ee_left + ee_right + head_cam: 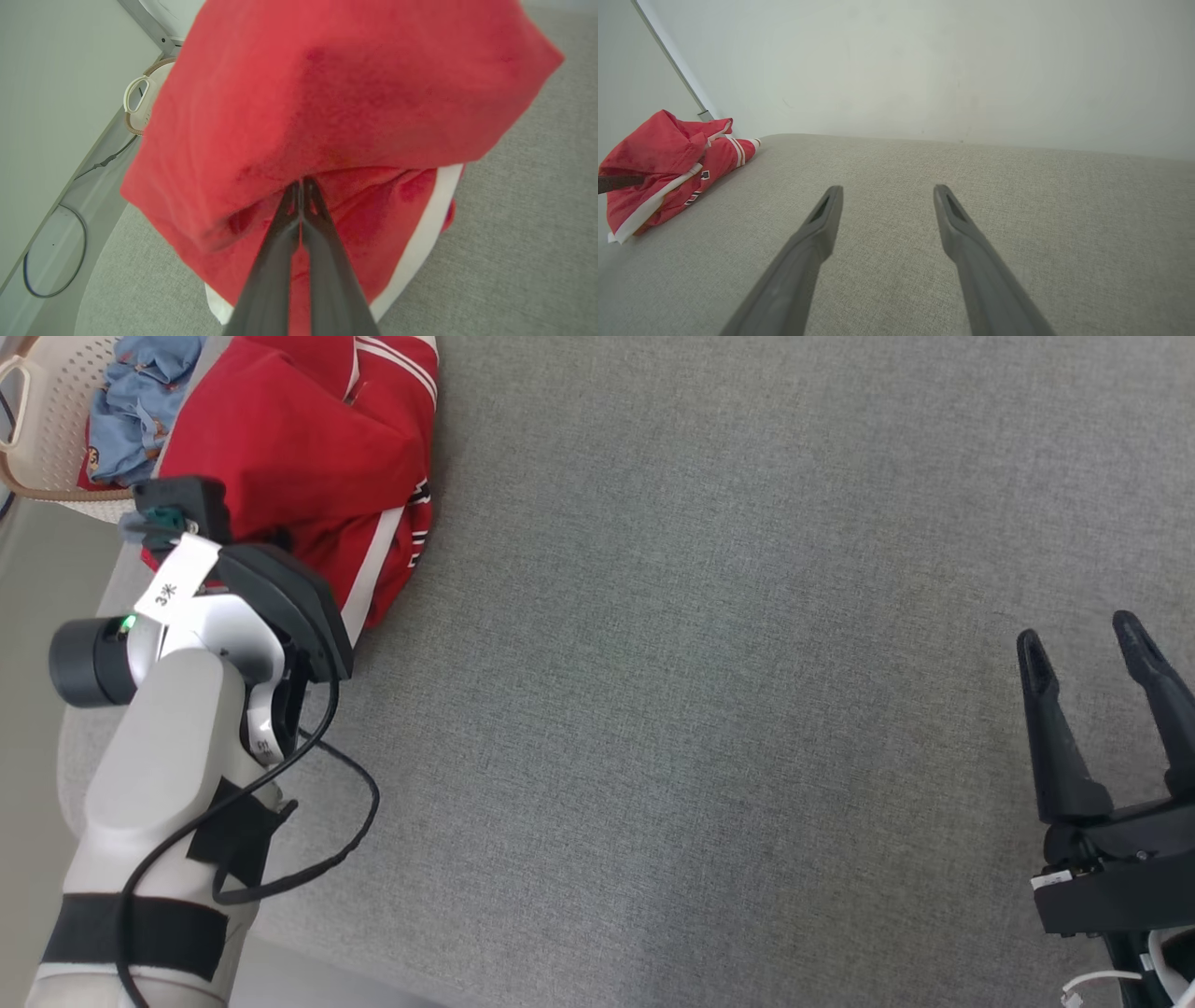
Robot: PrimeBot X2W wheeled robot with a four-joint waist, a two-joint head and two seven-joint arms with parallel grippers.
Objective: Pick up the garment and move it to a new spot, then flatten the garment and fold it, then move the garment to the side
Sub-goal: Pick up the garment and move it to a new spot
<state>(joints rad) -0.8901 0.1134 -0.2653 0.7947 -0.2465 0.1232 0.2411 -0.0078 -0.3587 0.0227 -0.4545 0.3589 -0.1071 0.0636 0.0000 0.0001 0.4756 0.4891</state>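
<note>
Left claw (pixel 301 185) pinches crumpled, white-trimmed red garment (pixel 355 93).

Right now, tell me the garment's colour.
The garment is red with white stripes; head view shows it best.

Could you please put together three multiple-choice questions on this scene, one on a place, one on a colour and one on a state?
1. In the head view, where on the grey surface does the garment lie?
A. upper left
B. centre
C. lower right

2. What colour are the garment's stripes?
A. yellow
B. white
C. green

3. How does the left tool stand?
A. wide open above bare surface
B. shut on a cable
C. shut on the garment's fabric

Answers:
1 A: it sits at the upper left, by the basket.
2 B: white bands run along the red cloth.
3 C: the left wrist view shows its fingers pressed together into a red fold.
</note>
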